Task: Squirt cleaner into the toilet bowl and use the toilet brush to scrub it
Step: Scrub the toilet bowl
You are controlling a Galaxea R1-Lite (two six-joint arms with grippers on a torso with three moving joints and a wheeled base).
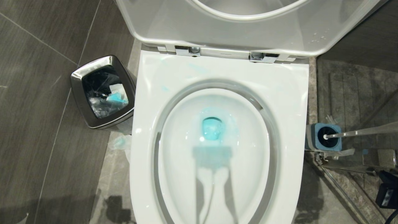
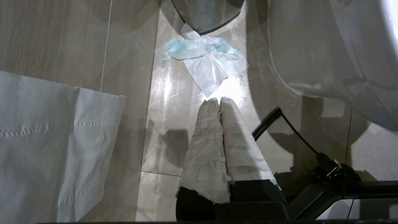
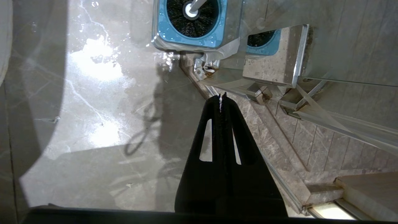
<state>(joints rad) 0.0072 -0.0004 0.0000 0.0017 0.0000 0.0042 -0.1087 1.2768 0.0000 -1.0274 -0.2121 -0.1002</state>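
The white toilet bowl (image 1: 289, 102) fills the head view, seat and lid raised. Turquoise cleaner (image 1: 212, 128) tints the water at the drain, and pale blue smears mark the rim. The toilet brush (image 1: 360, 133) stands in its blue-topped holder (image 1: 323, 137) on the floor to the bowl's right, its handle leaning right. In the right wrist view my right gripper (image 3: 221, 97) is shut and empty, hovering over the floor short of the holder (image 3: 191, 29). My left gripper (image 2: 219, 100), its fingers wrapped in white tape, is shut and empty above the floor beside the bowl's outer wall (image 2: 335, 46).
A steel bin (image 1: 104, 91) with blue-stained rubbish stands left of the toilet. A crumpled blue-stained tissue (image 2: 205, 59) lies on the floor by it, and a hanging sheet of toilet paper (image 2: 49, 149) is close to the left gripper. A glass shower partition with metal bracket (image 3: 276, 62) stands behind the brush holder.
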